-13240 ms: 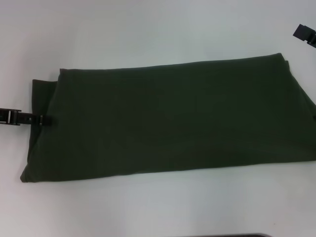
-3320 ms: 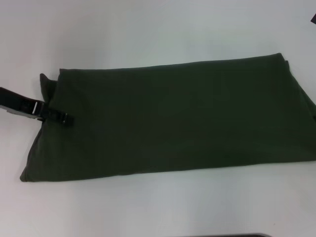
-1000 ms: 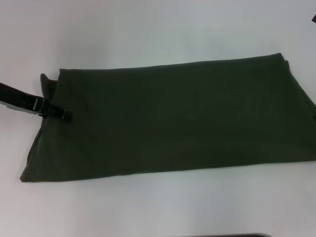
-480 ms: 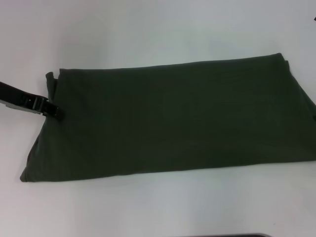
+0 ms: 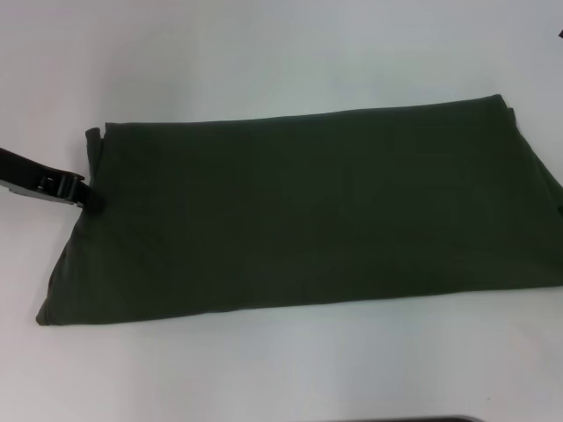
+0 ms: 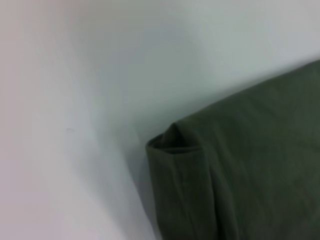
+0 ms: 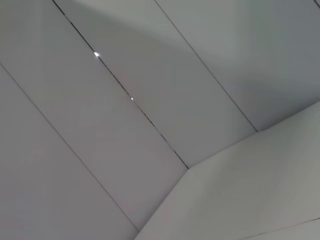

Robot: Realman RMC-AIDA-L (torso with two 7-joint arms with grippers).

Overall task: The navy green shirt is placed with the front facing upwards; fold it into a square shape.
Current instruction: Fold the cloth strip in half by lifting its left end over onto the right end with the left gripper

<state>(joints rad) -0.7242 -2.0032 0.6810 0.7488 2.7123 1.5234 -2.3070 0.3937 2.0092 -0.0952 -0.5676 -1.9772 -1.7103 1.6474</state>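
The navy green shirt (image 5: 308,211) lies on the white table as a long folded rectangle, plain side up, with no lettering showing. Its right end runs to the head view's right edge. My left gripper (image 5: 84,195) reaches in from the left and its tip meets the shirt's left edge, just below the far left corner. The left wrist view shows that corner of the shirt (image 6: 250,170), with a small tucked flap (image 6: 175,147) of a lower layer at its edge. Only a dark sliver of my right gripper (image 5: 560,33) shows, at the far right edge.
The white table (image 5: 264,61) surrounds the shirt on the far, near and left sides. A dark edge (image 5: 405,419) shows at the bottom of the head view. The right wrist view shows only pale wall panels (image 7: 150,100).
The left gripper has drawn back leftward, from lying over the shirt's left end to just touching its edge. The protruding flap at the far left corner now lies tucked closer in.
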